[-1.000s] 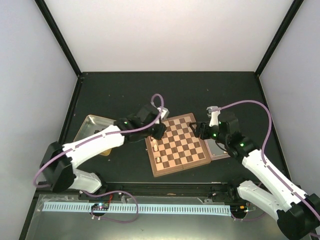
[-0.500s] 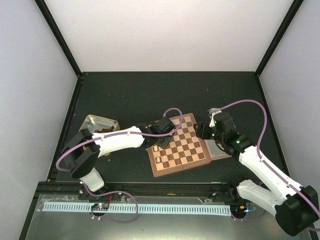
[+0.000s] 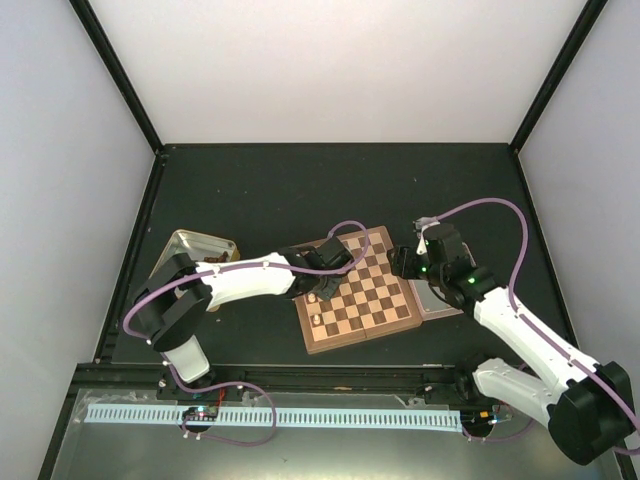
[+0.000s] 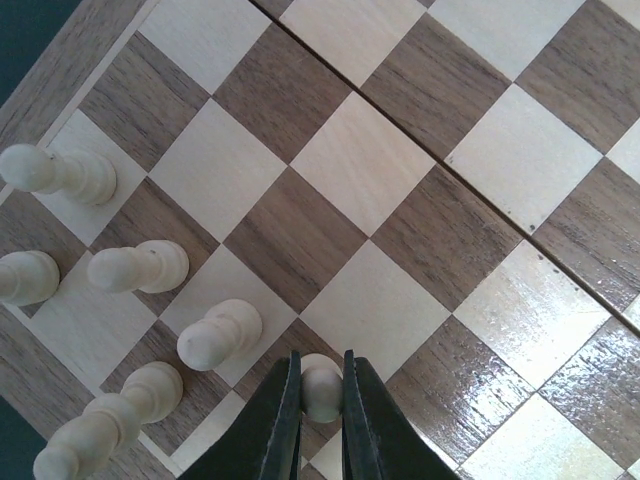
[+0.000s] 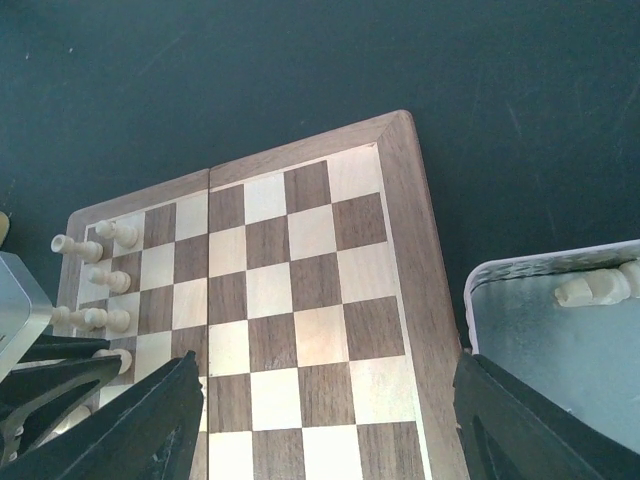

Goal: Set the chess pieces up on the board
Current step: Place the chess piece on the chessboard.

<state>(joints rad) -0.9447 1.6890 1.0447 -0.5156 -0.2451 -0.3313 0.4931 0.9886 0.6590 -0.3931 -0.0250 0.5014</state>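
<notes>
Placing a pawn on the chessboard [image 3: 372, 300], seen from the overhead and wrist cameras. The left end effector [image 4: 321, 360] is closed on a pale pawn [image 4: 321, 388], its two dark fingers [image 4: 285, 420] pinching the piece at either side above a dark square near the board's left edge. Other pale chessmen [image 4: 140, 266] stand in two short files just beside it, the nearest one [image 4: 220, 335] on the adjoining pale square.

The right end effector [image 5: 330, 430] hangs with its jaws spread wide and empty over the board's right margin, beside a silver tray [image 5: 500, 270] on the table [image 3: 250, 190] that holds a further pale piece [image 5: 595, 288].

The step in hand appears to be seating the pawn next in its file. It is best lowered straight down until its base rests flat and centred in the square. The jaws should then part only slightly and lift vertically. A sideways exit risks toppling the neighbouring pawn, since such small turned pieces probably tip easily.
</notes>
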